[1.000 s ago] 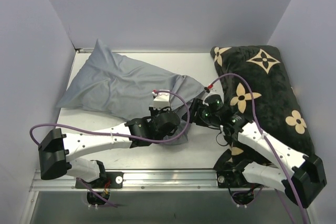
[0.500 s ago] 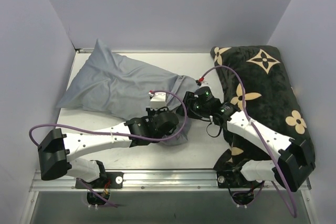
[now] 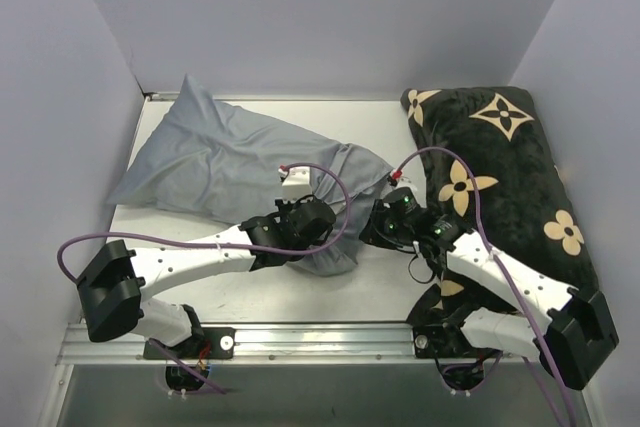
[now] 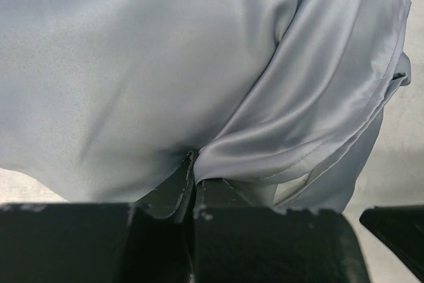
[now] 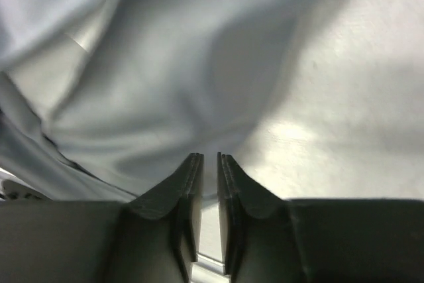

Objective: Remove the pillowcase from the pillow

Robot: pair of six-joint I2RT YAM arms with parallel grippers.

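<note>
A grey satin pillowcase (image 3: 220, 162) lies on the table's left half, flat and empty. The black cushion lies outside the fabric. My left gripper (image 3: 322, 244) is at the pillowcase's open near-right end. In the left wrist view the gripper (image 4: 193, 164) is shut on a fold of the pillowcase hem (image 4: 298, 144). My right gripper (image 3: 366, 231) sits just right of that end. In the right wrist view the gripper (image 5: 209, 158) has its jaws almost together with nothing between them, and the pillowcase (image 5: 165, 64) lies just beyond the tips.
A black plush cushion (image 3: 500, 167) with tan flower motifs fills the right side, against the right wall. Grey walls enclose the table on three sides. Purple cables loop over both arms. Bare tabletop (image 3: 250, 287) shows near the front.
The right gripper swung toward the pillowcase's open end, then drew back down and right. The left gripper shifted slightly lower, still holding the fabric, and the near end bunched.
</note>
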